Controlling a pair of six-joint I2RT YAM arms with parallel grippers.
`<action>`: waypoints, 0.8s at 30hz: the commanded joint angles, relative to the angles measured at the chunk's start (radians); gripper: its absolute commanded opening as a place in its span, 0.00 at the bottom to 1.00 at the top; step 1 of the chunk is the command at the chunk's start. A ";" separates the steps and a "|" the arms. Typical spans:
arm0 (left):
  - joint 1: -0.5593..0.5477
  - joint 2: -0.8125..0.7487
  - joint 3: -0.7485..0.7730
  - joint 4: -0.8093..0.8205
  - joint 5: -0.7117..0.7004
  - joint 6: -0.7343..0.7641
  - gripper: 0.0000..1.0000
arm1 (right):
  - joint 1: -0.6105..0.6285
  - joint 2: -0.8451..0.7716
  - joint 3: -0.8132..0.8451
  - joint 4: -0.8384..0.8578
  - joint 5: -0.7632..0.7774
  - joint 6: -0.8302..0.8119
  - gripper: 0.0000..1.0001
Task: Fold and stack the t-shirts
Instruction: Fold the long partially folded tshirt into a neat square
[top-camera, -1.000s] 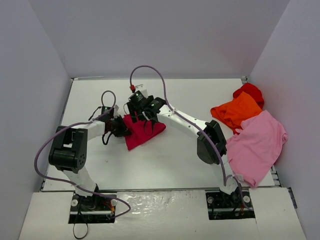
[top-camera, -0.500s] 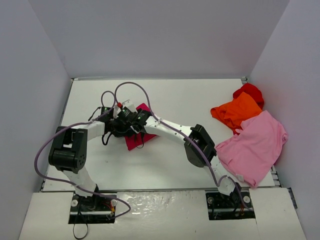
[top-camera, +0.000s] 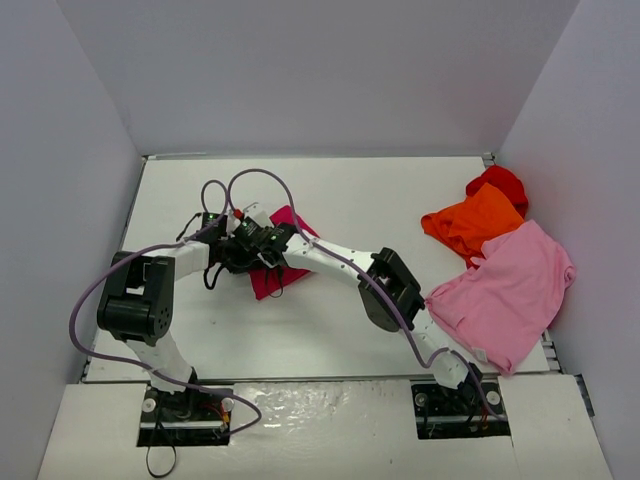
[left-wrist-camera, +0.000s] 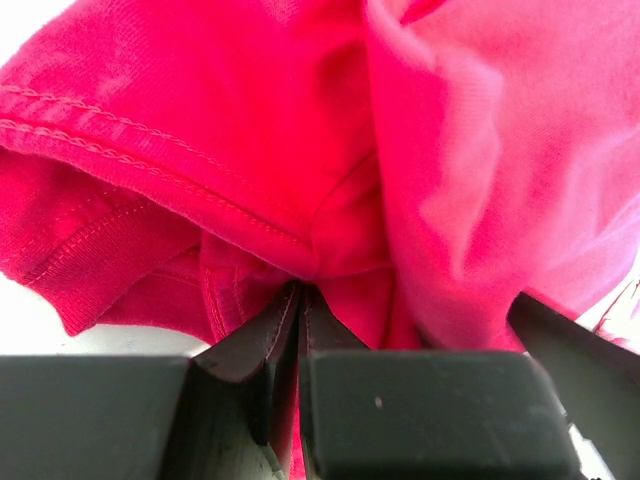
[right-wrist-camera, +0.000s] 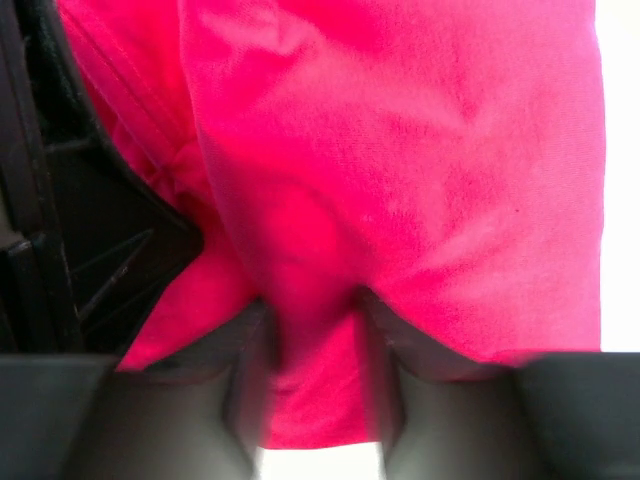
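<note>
Mid-table, left hand grips crimson t-shirt near hem.

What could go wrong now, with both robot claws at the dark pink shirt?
The left gripper pinches several bunched layers of the crimson t-shirt, so pulling may drag up a lump instead of a neat fold. The right gripper straddles a thick fold right beside it, so the two could bump or tug the cloth against each other.
</note>
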 joint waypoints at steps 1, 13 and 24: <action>-0.004 -0.012 0.025 -0.015 -0.027 0.024 0.00 | 0.010 -0.047 0.054 0.006 0.043 -0.026 0.23; -0.004 -0.001 0.032 -0.011 -0.025 0.027 0.00 | 0.010 -0.113 0.109 -0.006 -0.062 -0.022 0.00; -0.004 0.001 0.034 -0.001 -0.023 0.019 0.00 | 0.013 -0.158 0.165 -0.003 -0.217 -0.003 0.00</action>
